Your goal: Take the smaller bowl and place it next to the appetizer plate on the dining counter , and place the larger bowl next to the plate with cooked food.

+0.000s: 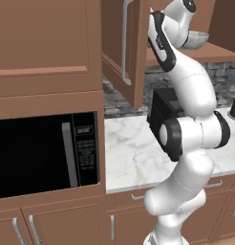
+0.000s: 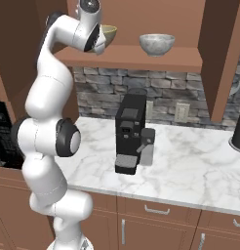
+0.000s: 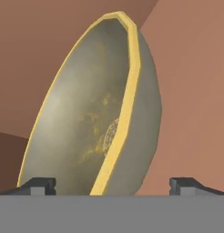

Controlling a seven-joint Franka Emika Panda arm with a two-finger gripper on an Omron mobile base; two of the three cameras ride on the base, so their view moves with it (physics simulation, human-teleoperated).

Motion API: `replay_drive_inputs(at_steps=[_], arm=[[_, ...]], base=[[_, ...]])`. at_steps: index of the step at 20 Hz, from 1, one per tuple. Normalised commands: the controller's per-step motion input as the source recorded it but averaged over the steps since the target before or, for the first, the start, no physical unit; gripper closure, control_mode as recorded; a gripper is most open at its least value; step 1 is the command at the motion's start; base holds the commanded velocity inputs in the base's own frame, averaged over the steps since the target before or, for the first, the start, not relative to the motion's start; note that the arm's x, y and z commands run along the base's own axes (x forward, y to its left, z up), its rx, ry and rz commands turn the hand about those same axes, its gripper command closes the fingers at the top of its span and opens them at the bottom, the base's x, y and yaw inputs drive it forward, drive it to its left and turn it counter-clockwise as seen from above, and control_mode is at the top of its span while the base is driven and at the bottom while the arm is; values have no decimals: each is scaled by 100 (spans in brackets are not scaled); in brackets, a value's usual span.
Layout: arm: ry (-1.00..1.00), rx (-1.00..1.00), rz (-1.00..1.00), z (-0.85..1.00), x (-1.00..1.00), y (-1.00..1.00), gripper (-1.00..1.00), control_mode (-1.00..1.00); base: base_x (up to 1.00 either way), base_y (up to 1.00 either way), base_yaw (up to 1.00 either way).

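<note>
The larger bowl (image 3: 86,118), olive-tan with a thin yellow rim, sits on the upper cabinet shelf (image 2: 141,54) and looms close in the hand view. My gripper (image 3: 113,186) is open. Its left fingertip (image 3: 38,185) is on the inside of the bowl and the other is outside, with the rim running down between them. In the right base view the hand hides part of this larger bowl (image 2: 109,33). The smaller bowl (image 2: 156,44), grey speckled, stands to its right on the same shelf, also seen as the smaller bowl (image 1: 197,39). The two plates and the dining counter are out of view.
A black coffee machine (image 2: 131,134) stands on the marble counter (image 2: 190,161) under the shelf. The cabinet door (image 1: 126,48) hangs open on the left of the arm. A black microwave (image 1: 43,153) is built in at the left. A dark vessel (image 2: 239,132) sits at the right edge.
</note>
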Motion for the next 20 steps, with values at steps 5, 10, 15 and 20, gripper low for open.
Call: replay_drive_inputs(at_steps=[5, 10, 15, 20], arm=[[7, 0, -1, 0, 29, 1, -100, -100], [11, 0, -2, 0, 13, 0, -100, -100], [14, -2, -7, -3, 0, 0, -100, -100], [7, -4, -5, -28, 0, 0, 100, -100]], base=[[0, 0, 0], [0, 0, 0], [0, 0, 0], [0, 0, 0]])
